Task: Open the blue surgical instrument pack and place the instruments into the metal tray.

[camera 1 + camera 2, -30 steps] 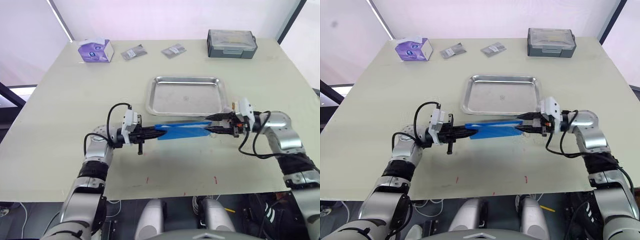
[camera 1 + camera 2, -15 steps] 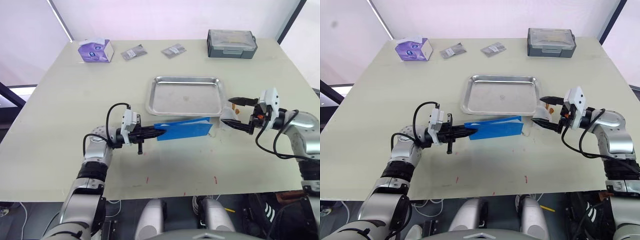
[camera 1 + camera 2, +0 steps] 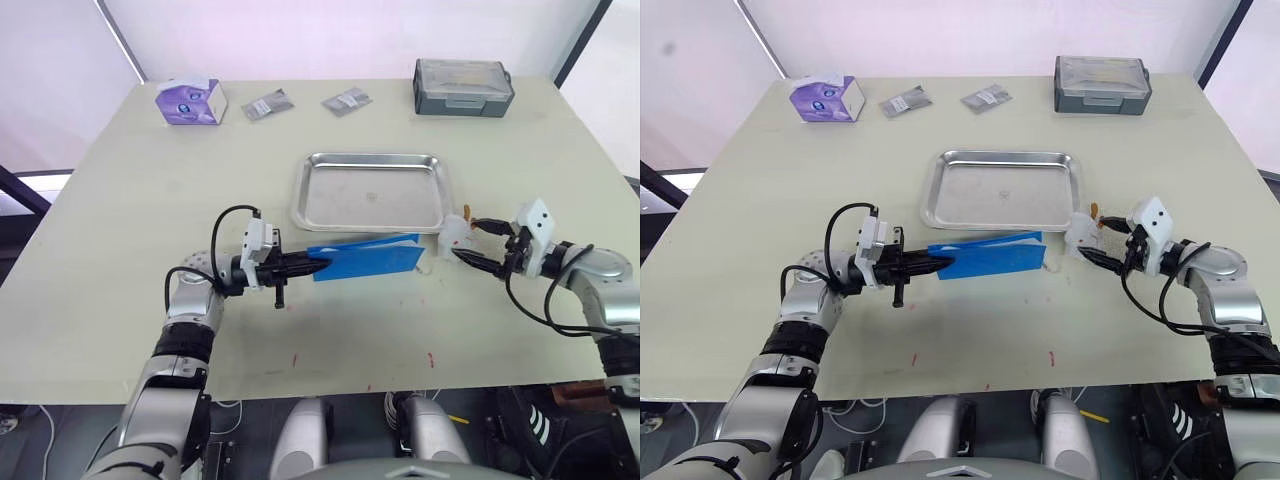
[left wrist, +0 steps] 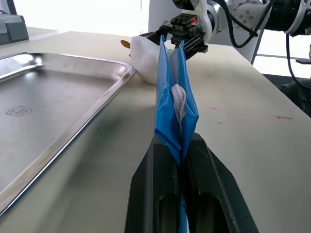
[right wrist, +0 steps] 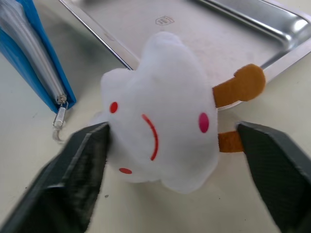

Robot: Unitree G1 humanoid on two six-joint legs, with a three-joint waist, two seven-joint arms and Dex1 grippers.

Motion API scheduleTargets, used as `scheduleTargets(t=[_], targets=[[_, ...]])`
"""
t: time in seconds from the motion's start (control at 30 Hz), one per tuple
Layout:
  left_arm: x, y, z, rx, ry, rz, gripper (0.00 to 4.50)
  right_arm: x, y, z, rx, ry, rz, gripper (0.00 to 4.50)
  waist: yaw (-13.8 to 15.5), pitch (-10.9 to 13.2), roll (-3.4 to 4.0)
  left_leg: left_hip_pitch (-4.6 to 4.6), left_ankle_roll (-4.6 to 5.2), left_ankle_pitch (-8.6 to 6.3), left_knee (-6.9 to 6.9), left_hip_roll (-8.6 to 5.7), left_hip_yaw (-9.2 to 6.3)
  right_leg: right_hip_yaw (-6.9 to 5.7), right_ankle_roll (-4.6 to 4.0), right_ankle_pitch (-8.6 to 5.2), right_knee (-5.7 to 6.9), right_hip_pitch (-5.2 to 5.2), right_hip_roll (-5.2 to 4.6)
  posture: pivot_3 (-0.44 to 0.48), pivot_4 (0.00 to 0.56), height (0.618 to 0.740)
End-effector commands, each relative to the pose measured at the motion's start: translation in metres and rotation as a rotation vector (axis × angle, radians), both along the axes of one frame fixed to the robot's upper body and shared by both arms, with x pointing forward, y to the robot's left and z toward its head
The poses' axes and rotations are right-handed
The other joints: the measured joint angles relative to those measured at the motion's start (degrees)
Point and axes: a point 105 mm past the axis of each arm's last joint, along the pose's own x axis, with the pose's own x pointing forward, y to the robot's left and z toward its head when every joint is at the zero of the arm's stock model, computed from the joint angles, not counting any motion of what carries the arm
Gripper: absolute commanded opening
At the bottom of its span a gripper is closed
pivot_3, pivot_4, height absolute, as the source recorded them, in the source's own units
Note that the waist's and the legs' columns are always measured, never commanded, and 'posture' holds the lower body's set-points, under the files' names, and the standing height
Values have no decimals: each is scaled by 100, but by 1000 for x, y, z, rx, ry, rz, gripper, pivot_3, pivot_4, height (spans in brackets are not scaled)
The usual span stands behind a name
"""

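The left gripper (image 3: 312,266) is pinched on the near-left end of the blue pack (image 3: 365,260); the left wrist view shows its two black fingers (image 4: 154,194) pressed against both faces of the blue fabric, with grey-white lining showing between the folds. The pack stands on edge on the table (image 3: 120,300), running from the left gripper towards the right, just in front of the tray's near rim. At its right end a small metal zip pull (image 5: 59,118) hangs down to the table.

The right gripper (image 3: 470,243) sits just right of the pack's far end, apart from it. Its fingers are spread, one on each side of a small white plush toy (image 5: 158,131) with a red stitched mouth, pink cheeks and brown stubs. The toy lies between the fingers (image 5: 82,160) at the tray's near-right corner; whether the fingers press it cannot be told.

The metal tray (image 3: 310,215) lies flat behind the pack, mid-table, with nothing visible in it. No instruments can be made out.

Along the far edge stand a purple tissue box (image 3: 190,101) on the left, two small grey packets (image 3: 268,104) (image 3: 347,101) in the middle, and a dark grey lidded box (image 3: 463,87) on the right.
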Motion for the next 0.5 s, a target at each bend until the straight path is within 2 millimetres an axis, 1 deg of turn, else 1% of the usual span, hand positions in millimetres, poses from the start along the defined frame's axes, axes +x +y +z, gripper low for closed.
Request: scheduleTargets(t=[0.03, 0.17, 0.2, 0.27, 0.37, 0.43, 0.5], targets=[[3, 0, 9, 5, -46, -3, 0, 0, -1, 10, 18, -22, 1, 2214, 3, 0, 0, 0, 0, 0, 0, 0, 0, 0, 0, 0, 0, 0, 0, 0, 150, 727], [3, -1, 8, 7, -46, -5, 0, -6, -2, 17, 57, -19, 16, 363, 8, 0, 0, 0, 0, 0, 0, 0, 0, 0, 0, 0, 0, 0, 0, 0, 150, 727], [3, -1, 8, 8, -45, -5, 0, -8, -2, 21, 85, -17, 23, 71, 10, 0, 0, 0, 0, 0, 0, 0, 0, 0, 0, 0, 0, 0, 0, 0, 150, 727], [2, -1, 7, 10, -43, -8, 0, -11, -1, 30, 136, -22, 32, 71, 8, 0, 0, 0, 0, 0, 0, 0, 0, 0, 0, 0, 0, 0, 0, 0, 150, 727], [3, -1, 6, 15, -39, -8, 0, -16, 4, 60, 263, -58, 60, 71, 10, 1, 2, -1, 3, -2, 0, 0, 0, 0, 0, 0, 0, 0, 0, 0, 150, 727], [3, -1, 5, 24, -33, -12, 0, -18, 16, 87, 349, -101, 100, 71, 9, 2, 1, -1, 3, -2, 0, 0, -1, -1, 0, 0, 0, 0, 0, 0, 150, 727], [3, -1, 4, 28, -29, -17, 0, -20, 29, 106, 399, -131, 136, 71, 8, 2, 1, -1, 3, -2, 0, 0, -1, -1, 0, 0, 2, 0, 0, 0, 150, 727]])
